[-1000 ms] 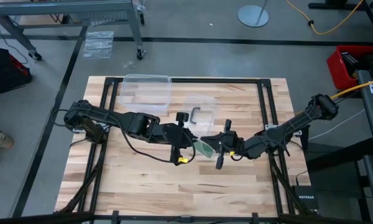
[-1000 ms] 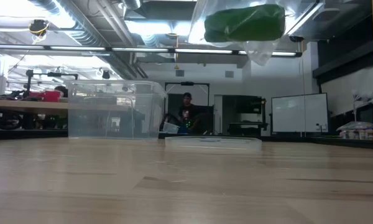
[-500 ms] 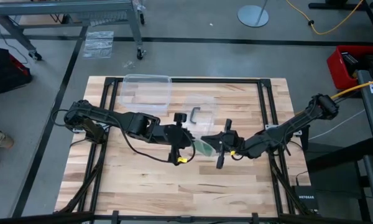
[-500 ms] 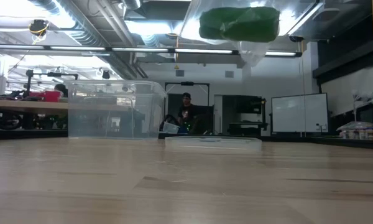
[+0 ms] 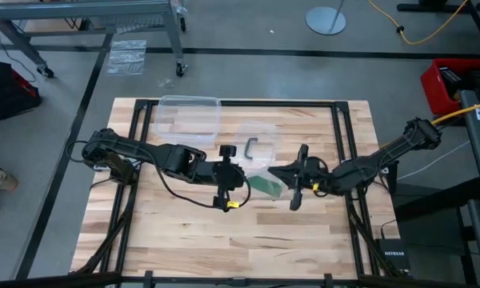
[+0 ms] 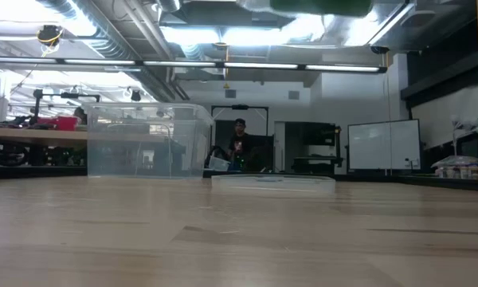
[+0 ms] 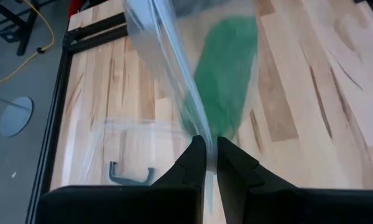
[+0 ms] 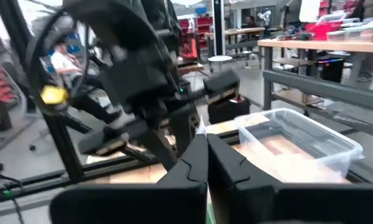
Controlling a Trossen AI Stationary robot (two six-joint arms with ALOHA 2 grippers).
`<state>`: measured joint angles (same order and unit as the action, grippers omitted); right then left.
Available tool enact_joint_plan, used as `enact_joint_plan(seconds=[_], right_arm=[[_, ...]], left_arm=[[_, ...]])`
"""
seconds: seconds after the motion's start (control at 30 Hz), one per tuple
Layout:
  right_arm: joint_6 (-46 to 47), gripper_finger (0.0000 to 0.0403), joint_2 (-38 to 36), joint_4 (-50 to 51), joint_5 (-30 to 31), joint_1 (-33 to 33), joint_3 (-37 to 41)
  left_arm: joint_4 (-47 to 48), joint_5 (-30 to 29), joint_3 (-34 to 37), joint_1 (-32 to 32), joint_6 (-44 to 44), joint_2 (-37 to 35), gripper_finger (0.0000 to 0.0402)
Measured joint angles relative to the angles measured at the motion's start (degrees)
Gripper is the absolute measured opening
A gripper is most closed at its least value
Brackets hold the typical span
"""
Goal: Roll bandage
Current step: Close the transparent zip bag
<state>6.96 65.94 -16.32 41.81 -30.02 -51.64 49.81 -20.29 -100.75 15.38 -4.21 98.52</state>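
Observation:
The bandage [image 5: 265, 185] is a bright green wad inside a clear plastic bag [image 7: 174, 68]. The bag hangs in the air above the middle of the table, between my two grippers. My left gripper [image 5: 245, 179] is shut on the bag from the table's left, and my right gripper [image 5: 274, 171] is shut at the bag from the right. In the left wrist view the bandage [image 7: 224, 74] lies beyond the fingers inside the film. In the low view only the underside of the bandage [image 6: 319, 6] shows at the top edge. My left gripper pinches a gathered edge of the bag [image 7: 202, 127] between its two fingers, slanting down from the table's left. The film runs away from the fingers in a drawn ridge, and the bag is clear of the table. My right gripper has a thin pale edge of the bag [image 8: 202, 127] between its shut fingers, held level from the table's right. How many layers, I cannot tell.
A clear plastic box [image 5: 188, 118] stands at the table's far left-centre. A clear lid with a dark handle [image 5: 252, 147] lies flat beside it. A black metal frame [image 5: 348, 152] runs around the tabletop. People sit in the room beyond [image 6: 239, 135].
My right gripper has risen and drawn back toward the table's right edge. The bag with the bandage has gone up with it, nearly out of the top of the low view, and the film now lies more stretched between the two grippers.

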Motion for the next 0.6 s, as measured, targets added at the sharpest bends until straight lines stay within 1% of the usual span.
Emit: enact_joint_plan(seconds=[0.07, 0.27, 0.47, 0.6], right_arm=[[-0.3, 0.0000, -1.3, 0.1, -0.9, 0.0, 0.0], [-1.5, 0.0000, -4.9, 1.5, -0.9, 0.0, 0.0], [-1.4, 0.0000, -6.1, 3.5, -1.0, 0.0, 0.0], [-1.4, 0.0000, -6.0, 3.9, -0.8, 0.0, -0.2]], left_arm=[[0.6, 0.0, 0.0, 0.0, 0.1, 0.0, 0.0014], [0.5, 0.0, 0.0, 0.0, 0.1, 0.1, 0.0021], [-0.5, -0.4, 0.0, 0.0, 0.4, 0.1, 0.0023], [-4.3, -6.2, 0.3, 0.0, 2.9, 0.3, 0.0050]])
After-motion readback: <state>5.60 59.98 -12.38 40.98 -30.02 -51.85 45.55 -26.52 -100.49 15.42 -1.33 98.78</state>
